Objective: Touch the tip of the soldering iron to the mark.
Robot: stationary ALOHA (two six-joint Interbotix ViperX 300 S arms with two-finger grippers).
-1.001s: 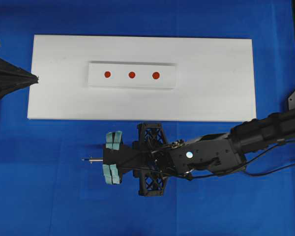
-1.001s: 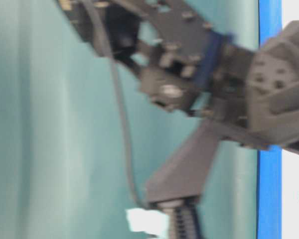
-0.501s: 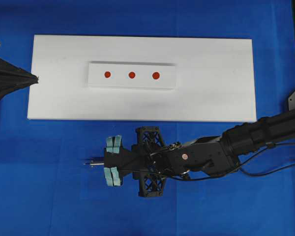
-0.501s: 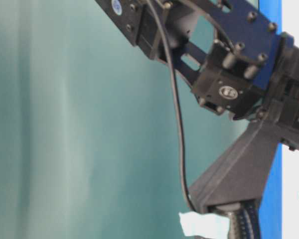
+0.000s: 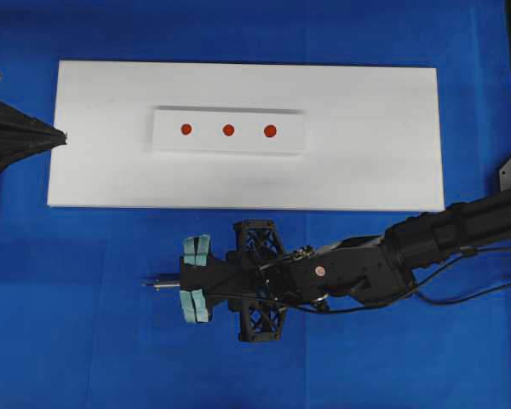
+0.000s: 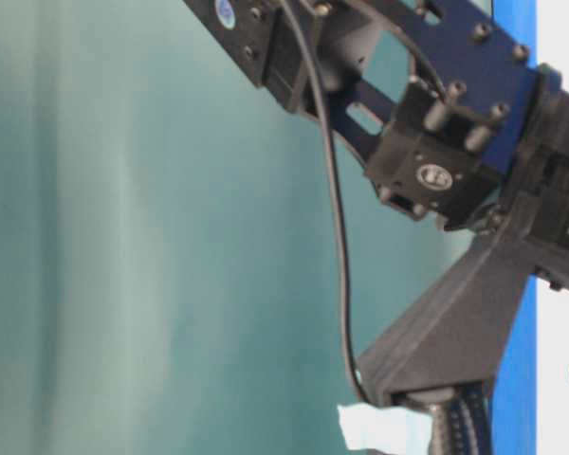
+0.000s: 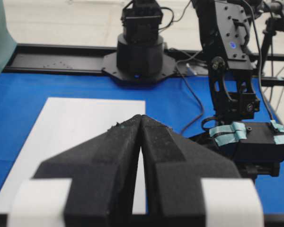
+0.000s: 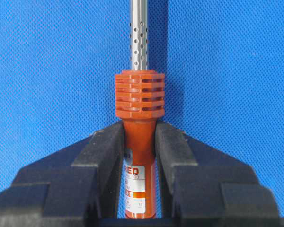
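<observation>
Overhead: right claw (image 5: 190, 278) sits over the blue tabletop (image 5: 85, 341), below the white board (image 5: 366, 170), pointing left. It grips the soldering iron (image 5: 160, 285); only the thin metal end pokes out past the fingers, tip aimed left, parallel w/ the board's long edge. On the board is a raised white strip (image 5: 228, 130) w/ three red dots; the mark (image 5: 270, 130) looks like the right-hand, slightly bigger one. Tip is well apart from it and not aimed at it, and the iron is down on the blue tabletop, so the claw needs to let go and lift away next. Left claw (image 5: 58, 135) rests at the board's left edge, out of the way.

Table-level: mostly the right arm close up, black cord (image 6: 337, 237) hanging off it in a loop; little else readable.

Left wrist: left claw's jaws are pressed together, nothing between them, parked over the board's end.

Right wrist: claw pads (image 8: 106, 156) clamp the red-orange handle just behind its ribbed collar. The shaft runs straight ahead, prob. so the tip stays steady and visible for aiming.
</observation>
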